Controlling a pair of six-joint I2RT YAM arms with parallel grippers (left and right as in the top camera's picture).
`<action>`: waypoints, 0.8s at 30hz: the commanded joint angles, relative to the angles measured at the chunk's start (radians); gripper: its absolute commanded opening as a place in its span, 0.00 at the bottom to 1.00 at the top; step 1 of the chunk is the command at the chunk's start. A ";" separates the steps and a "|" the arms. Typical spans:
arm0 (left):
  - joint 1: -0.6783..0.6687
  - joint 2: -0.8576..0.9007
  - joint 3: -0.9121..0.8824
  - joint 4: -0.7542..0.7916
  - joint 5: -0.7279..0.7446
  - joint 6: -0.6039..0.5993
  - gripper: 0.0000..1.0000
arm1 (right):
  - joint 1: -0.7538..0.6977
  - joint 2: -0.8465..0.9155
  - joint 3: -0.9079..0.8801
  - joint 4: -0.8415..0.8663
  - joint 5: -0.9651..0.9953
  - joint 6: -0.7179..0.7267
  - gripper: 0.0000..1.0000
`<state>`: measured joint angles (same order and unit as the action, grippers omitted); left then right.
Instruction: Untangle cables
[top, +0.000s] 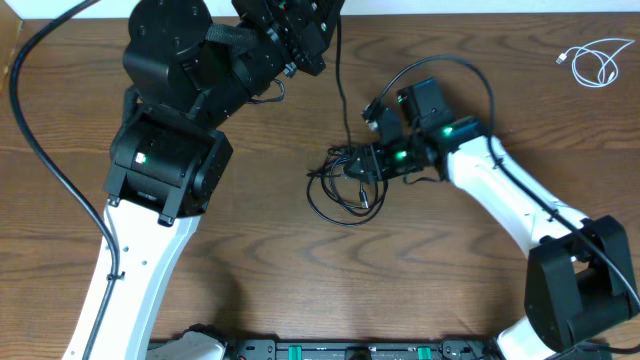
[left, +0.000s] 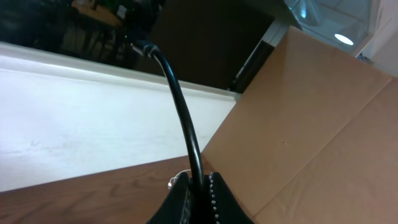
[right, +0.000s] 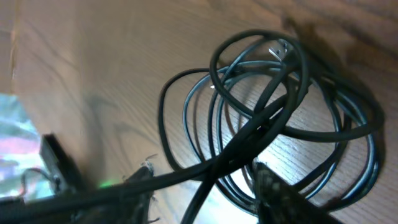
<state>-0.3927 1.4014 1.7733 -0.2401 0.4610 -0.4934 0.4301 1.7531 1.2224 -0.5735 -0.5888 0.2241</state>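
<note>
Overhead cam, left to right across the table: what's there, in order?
Thick black cord → left arm → black cable tangle → right arm → white cable.

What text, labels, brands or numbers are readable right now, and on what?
None readable: no print shows on the black cables, the white cable, the arms, the table or the cardboard.
</note>
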 joint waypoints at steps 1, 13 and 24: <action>0.005 -0.009 0.010 -0.016 -0.010 0.002 0.07 | 0.032 0.001 -0.035 0.029 0.116 0.142 0.38; 0.017 0.005 0.010 -0.231 -0.252 0.075 0.07 | -0.072 -0.058 -0.011 0.001 0.087 0.087 0.01; 0.279 0.117 0.009 -0.613 -0.481 0.100 0.07 | -0.357 -0.341 0.040 -0.090 0.102 0.069 0.01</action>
<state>-0.2138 1.4849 1.7744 -0.8188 0.0353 -0.4179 0.1390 1.4719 1.2423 -0.6491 -0.4965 0.3031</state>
